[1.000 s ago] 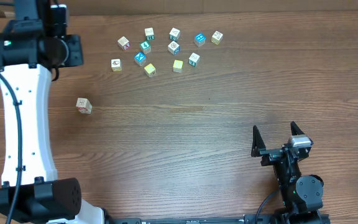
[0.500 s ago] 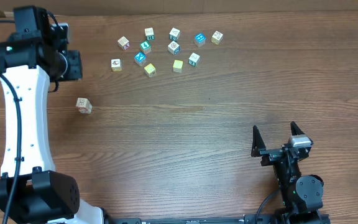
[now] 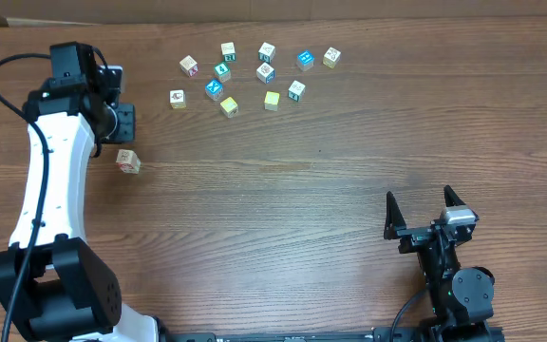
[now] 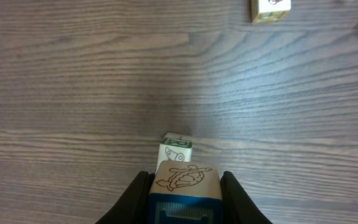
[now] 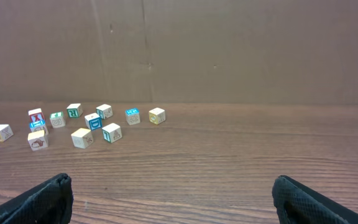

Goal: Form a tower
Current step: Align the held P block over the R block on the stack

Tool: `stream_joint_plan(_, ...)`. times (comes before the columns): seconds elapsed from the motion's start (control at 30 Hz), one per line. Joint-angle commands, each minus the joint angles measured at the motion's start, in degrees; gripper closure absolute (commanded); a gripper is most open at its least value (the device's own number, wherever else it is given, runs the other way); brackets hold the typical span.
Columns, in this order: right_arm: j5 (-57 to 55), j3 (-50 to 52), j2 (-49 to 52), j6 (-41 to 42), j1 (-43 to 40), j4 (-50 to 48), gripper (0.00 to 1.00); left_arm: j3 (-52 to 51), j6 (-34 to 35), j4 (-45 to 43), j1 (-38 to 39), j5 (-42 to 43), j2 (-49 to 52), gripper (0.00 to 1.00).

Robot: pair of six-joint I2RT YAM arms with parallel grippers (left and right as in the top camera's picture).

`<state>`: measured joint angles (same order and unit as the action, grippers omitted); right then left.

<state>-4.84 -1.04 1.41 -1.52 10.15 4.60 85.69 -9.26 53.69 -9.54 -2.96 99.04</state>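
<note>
Risk: held cube (image 4: pixel 184 177) sits off-centre over tower (image 3: pixel 128 161), so release may tip it. Tower height unclear from above, possibly single cube. Tower stands near desk's left edge, apart from loose cubes (image 3: pixel 265 72) by far edge. Left gripper (image 4: pixel 185 182) clamped on held cube. Right gripper (image 3: pixel 425 215) spread wide, empty.

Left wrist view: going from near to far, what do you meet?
Brown-drawing cube gripped in the jaws → tower just beyond it → loose cube at the far edge, off to the right.
</note>
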Motion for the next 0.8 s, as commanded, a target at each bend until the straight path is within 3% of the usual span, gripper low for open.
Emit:
stream_joint_plan(0.0,0.02,0.59,-0.04,-0.07,-0.15,-0.24,0.00,-2.01,-2.84,-2.16,-0.94,-4.37,0.22,0.93)
stream_joint_plan(0.77,0.02,0.59,-0.04,-0.07,-0.15,-0.24,0.00,-7.23,-2.27,-6.43,-2.08,-1.86,0.31,0.89)
